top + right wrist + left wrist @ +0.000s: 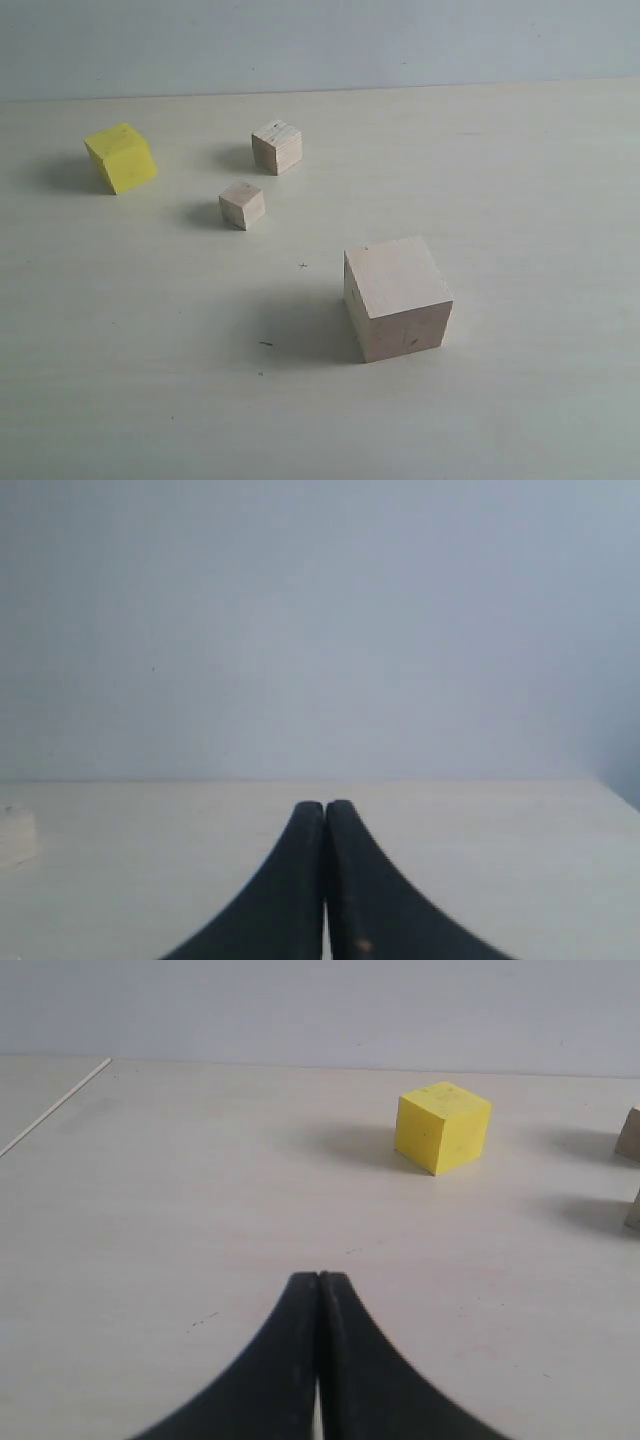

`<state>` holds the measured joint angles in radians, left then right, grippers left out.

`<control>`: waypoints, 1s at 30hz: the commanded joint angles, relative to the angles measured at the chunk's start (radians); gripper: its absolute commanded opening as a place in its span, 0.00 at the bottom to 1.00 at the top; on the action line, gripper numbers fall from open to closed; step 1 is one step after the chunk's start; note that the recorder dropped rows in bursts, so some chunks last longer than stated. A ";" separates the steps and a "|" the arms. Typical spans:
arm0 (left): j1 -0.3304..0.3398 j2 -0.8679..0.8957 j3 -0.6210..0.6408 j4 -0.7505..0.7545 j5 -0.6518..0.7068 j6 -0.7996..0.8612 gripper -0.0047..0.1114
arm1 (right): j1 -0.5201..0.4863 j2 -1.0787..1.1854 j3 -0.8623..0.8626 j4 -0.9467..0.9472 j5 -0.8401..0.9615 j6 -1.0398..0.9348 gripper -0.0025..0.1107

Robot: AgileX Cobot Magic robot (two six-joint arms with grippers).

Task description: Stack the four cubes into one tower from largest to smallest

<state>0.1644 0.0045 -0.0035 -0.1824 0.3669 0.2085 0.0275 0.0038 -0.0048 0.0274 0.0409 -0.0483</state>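
Observation:
Four cubes lie apart on the table; there is no tower. The large pale wooden cube (398,297) sits nearest, right of centre. The yellow cube (121,157) rests far left, also the yellow cube (443,1126) in the left wrist view. The plywood cube (276,146) is at the back, with the smallest pale cube (242,205) just in front of it. Neither gripper shows in the exterior view. My left gripper (319,1278) is shut and empty, well short of the yellow cube. My right gripper (325,806) is shut and empty, facing the wall.
The pale table (520,180) ends at a grey wall (320,40). A table edge line (55,1107) runs at one side of the left wrist view. A pale cube's corner (15,837) peeks in at the border of the right wrist view.

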 commanded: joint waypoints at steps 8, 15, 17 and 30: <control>-0.006 -0.004 0.003 -0.003 -0.007 -0.003 0.04 | -0.004 -0.004 0.005 -0.005 -0.133 -0.021 0.02; -0.006 -0.004 0.003 -0.003 -0.007 -0.003 0.04 | -0.004 -0.004 0.005 -0.002 -0.301 0.183 0.02; -0.006 -0.004 0.003 -0.003 -0.007 -0.003 0.04 | -0.004 -0.004 -0.027 -0.002 -0.278 0.190 0.02; -0.006 -0.004 0.003 -0.003 -0.007 -0.003 0.04 | -0.004 0.321 -0.596 -0.001 0.093 0.124 0.02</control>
<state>0.1644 0.0045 -0.0035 -0.1824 0.3669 0.2085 0.0275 0.2261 -0.4936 0.0274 0.0201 0.1145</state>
